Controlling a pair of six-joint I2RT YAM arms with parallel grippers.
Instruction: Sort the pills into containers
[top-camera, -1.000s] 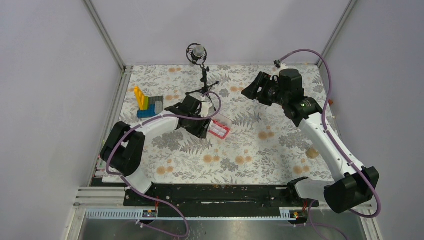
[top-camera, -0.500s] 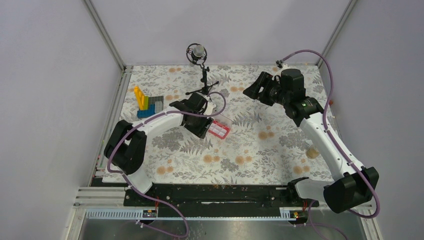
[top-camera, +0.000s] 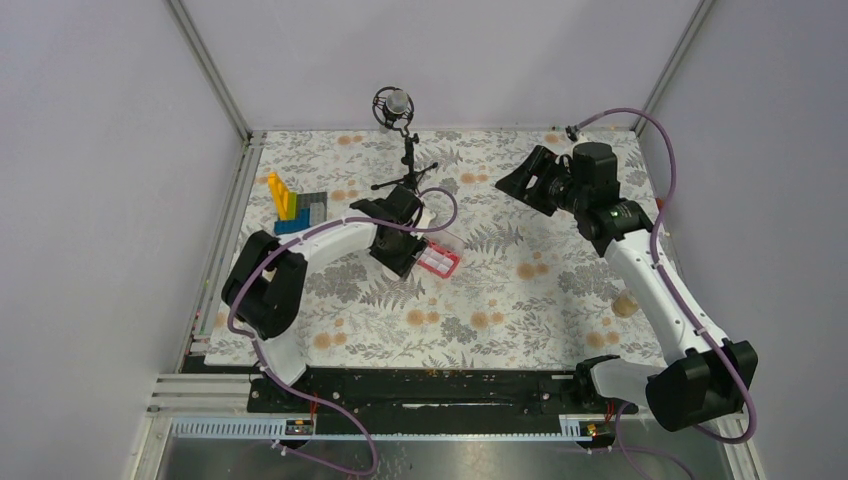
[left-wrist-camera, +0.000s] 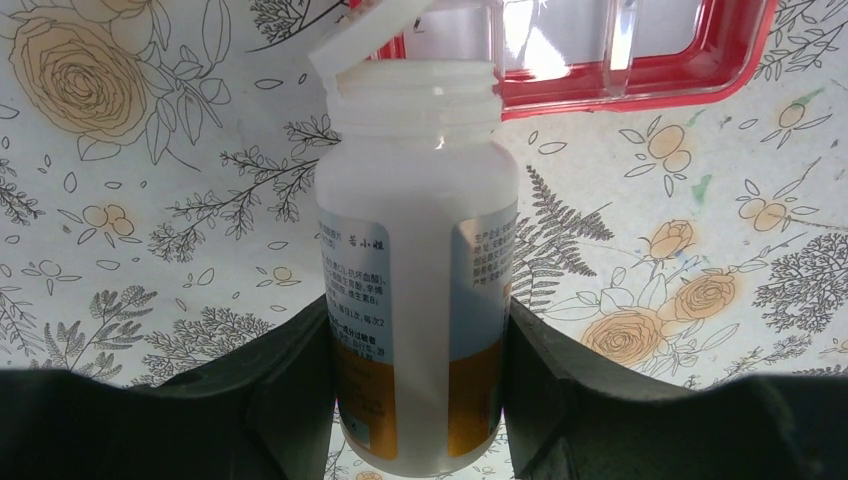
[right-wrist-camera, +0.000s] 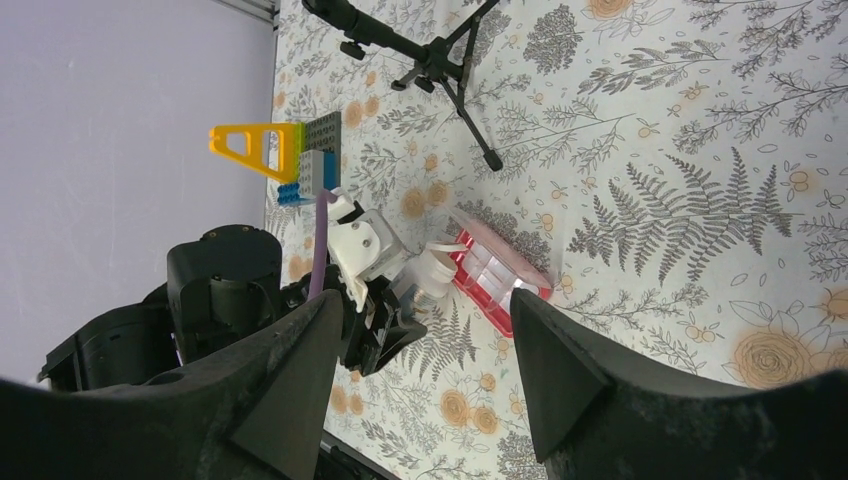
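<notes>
My left gripper (left-wrist-camera: 418, 395) is shut on a white bottle with an orange label (left-wrist-camera: 415, 260), gripping its lower body. The bottle's flip cap (left-wrist-camera: 365, 35) hangs open, and its mouth points at the near edge of the pink-red compartment box (left-wrist-camera: 640, 75), whose clear lid is raised. From above, the left gripper (top-camera: 403, 243) sits just left of the box (top-camera: 438, 259). My right gripper (top-camera: 522, 182) hovers open and empty over the back right, looking down at the bottle (right-wrist-camera: 432, 272) and the box (right-wrist-camera: 497, 278). I cannot make out any pills.
A small clear yellowish bottle (top-camera: 626, 304) stands near the right edge. A blue, yellow and grey toy-brick block (top-camera: 295, 205) sits at the back left. A microphone on a tripod (top-camera: 400, 140) stands at the back centre. Enclosure walls surround the flowered cloth.
The left gripper turned slightly with the bottle, staying beside the box. The right gripper drifted a little to the right at the back.
</notes>
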